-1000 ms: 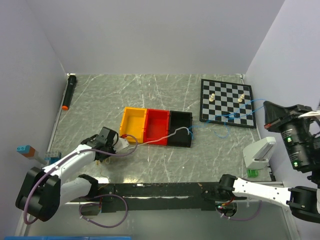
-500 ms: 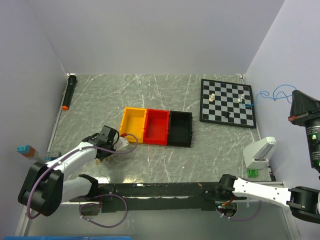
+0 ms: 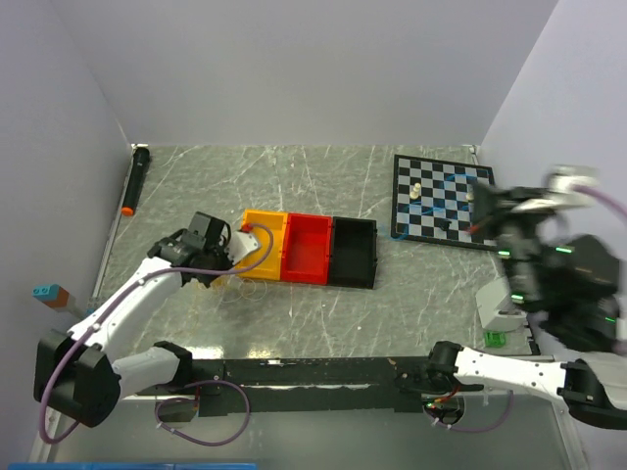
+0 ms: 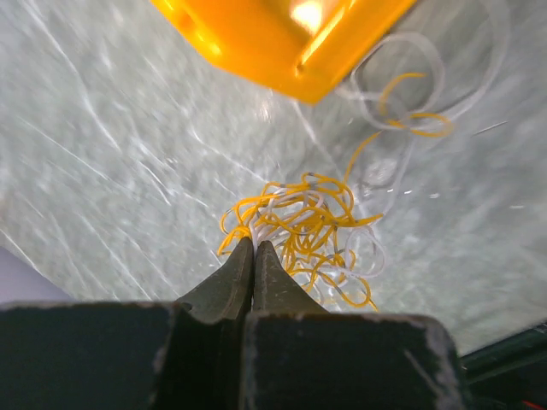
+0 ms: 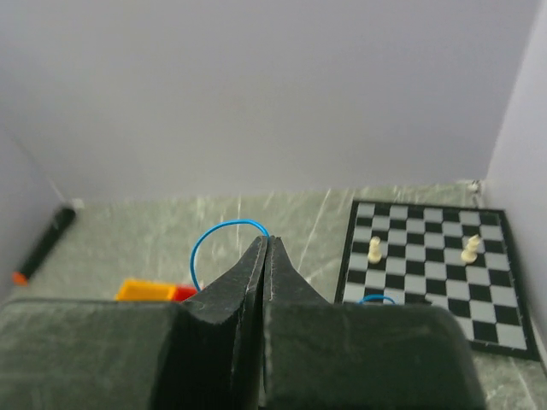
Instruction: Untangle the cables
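A tangle of thin yellow and white cables lies bunched just past my left gripper, beside a corner of the yellow bin. The jaws are pressed together, with strands running out from the tips. From above, the left gripper sits at the yellow bin's left side. My right gripper is shut on the blue cable, which arcs out of its tips. Raised and blurred, the right gripper hangs over the chessboard. The blue cable trails across the board.
A red bin and a black bin adjoin the yellow one. Chess pieces stand on the board. A black marker lies along the left wall. A white device stands at the right, and small blocks at the left edge.
The right gripper swung out beyond the right edge with the blue cable, then back over the chessboard. The left gripper moved up against the yellow bin. White and blue cables came apart.
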### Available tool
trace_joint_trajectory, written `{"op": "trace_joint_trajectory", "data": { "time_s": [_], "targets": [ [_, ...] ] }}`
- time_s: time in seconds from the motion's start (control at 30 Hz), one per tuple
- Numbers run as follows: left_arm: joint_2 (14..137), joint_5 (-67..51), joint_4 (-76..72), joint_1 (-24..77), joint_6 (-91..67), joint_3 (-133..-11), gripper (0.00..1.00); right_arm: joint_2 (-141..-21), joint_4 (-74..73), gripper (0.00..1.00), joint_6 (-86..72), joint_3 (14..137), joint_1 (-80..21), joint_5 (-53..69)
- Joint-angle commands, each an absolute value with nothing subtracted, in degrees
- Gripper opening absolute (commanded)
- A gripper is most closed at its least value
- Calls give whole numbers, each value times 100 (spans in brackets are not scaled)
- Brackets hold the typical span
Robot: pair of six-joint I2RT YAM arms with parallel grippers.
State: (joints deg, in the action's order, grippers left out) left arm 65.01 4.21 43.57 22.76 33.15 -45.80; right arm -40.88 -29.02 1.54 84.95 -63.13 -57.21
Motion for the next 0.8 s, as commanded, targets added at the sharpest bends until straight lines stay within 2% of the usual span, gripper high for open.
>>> {"op": "trace_joint_trajectory", "data": {
  "time_s": [0.0, 0.3, 0.77],
  "targets": [
    [6162, -386, 5202, 2259, 3120, -5202, 1, -4605, -2647, 0, -334, 7911, -6302, -5274],
    [5863, -685, 5765, 2268, 2962, -5572, 1, -5431, -2251, 0, -1072, 7217, -4888, -3877],
    [5731, -809, 5836, 2268, 2962, -5546, 1, -6108, -1907, 0, -1784, 6363, -4149, -3112]
  ]
}}
